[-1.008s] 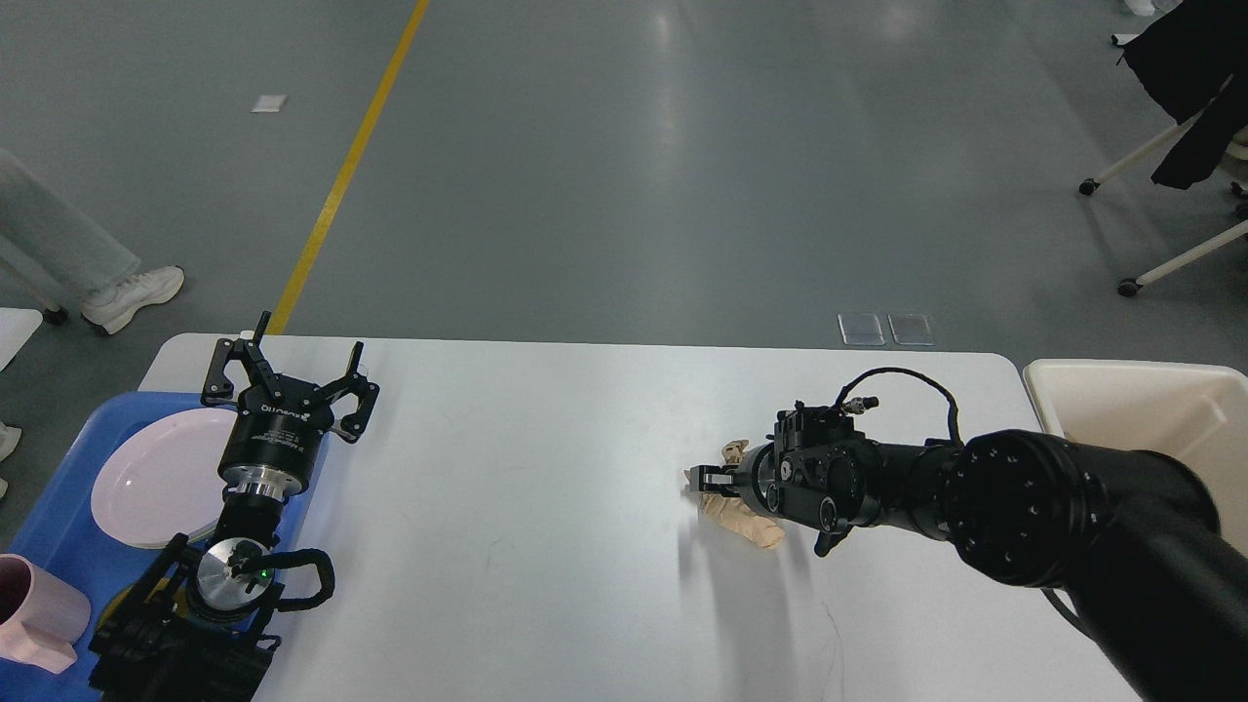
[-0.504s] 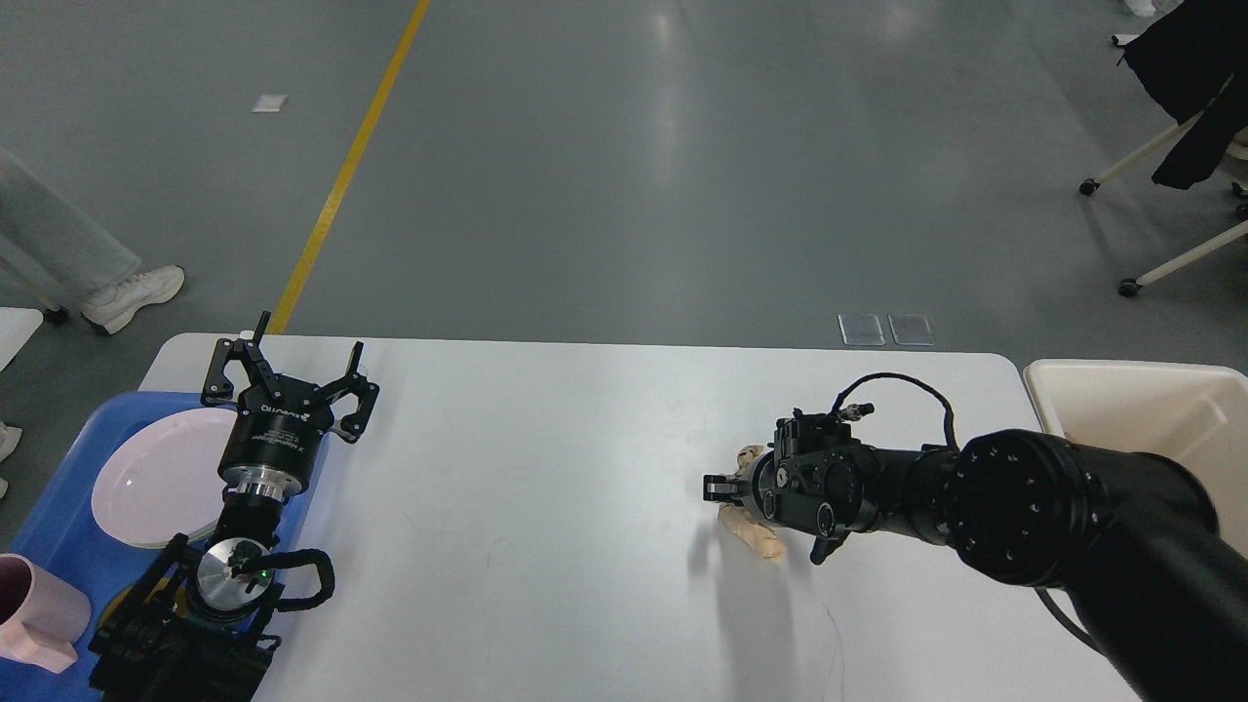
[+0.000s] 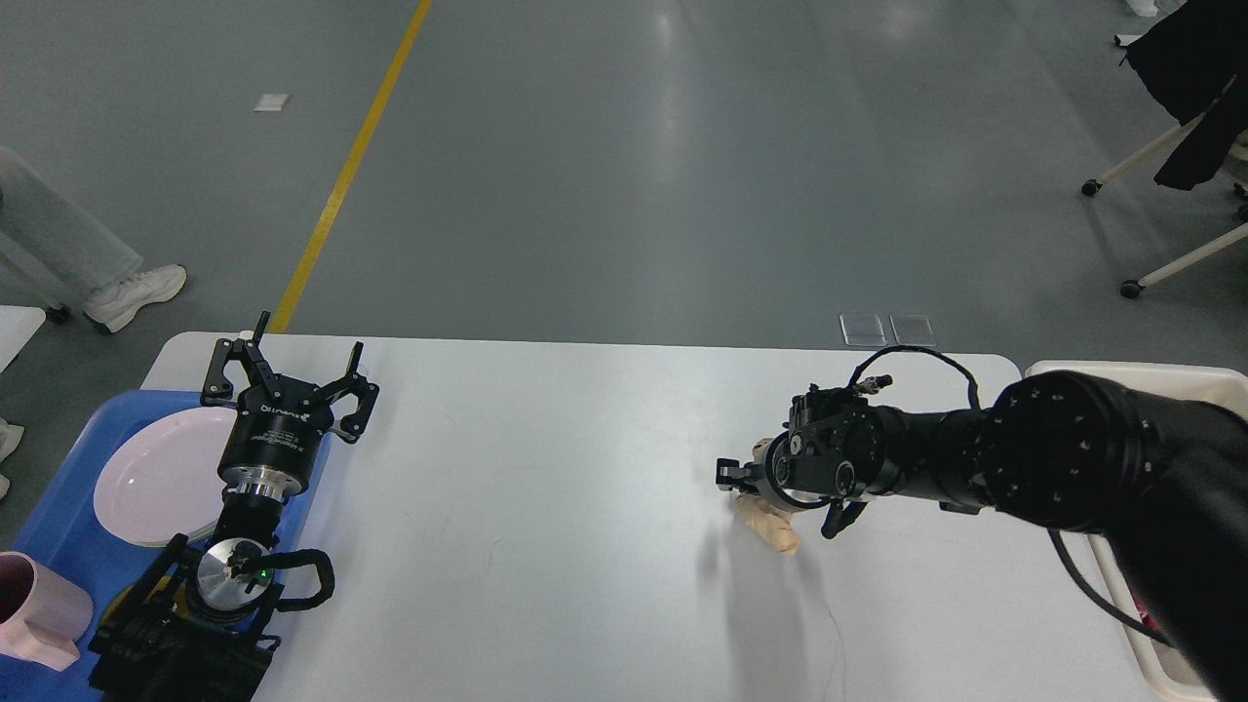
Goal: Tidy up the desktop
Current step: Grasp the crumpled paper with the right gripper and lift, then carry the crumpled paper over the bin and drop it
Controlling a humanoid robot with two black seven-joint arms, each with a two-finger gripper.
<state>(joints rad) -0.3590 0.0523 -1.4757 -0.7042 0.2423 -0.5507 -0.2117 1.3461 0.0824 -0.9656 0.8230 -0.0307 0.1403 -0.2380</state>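
The right claw (image 3: 733,477) is seen end-on and dark, so its fingers cannot be told apart; it covers most of the tan wad (image 3: 770,526). The right arm hides much of the bin (image 3: 1160,372). The cup (image 3: 39,624) and tray (image 3: 58,546) are cut by the left edge, the desk (image 3: 585,507) by the bottom edge.

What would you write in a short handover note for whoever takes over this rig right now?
Left gripper: open, empty, above the blue tray's right edge.
Right gripper: over mid-right desktop, shut on crumpled brown paper, which hangs below it.
White plate and pink cup sit in the tray. The cream bin stands off the desktop's right end.
Done: dishes in the tray, paper gripped.
Left: probably carry the paper right and drop it in the bin.
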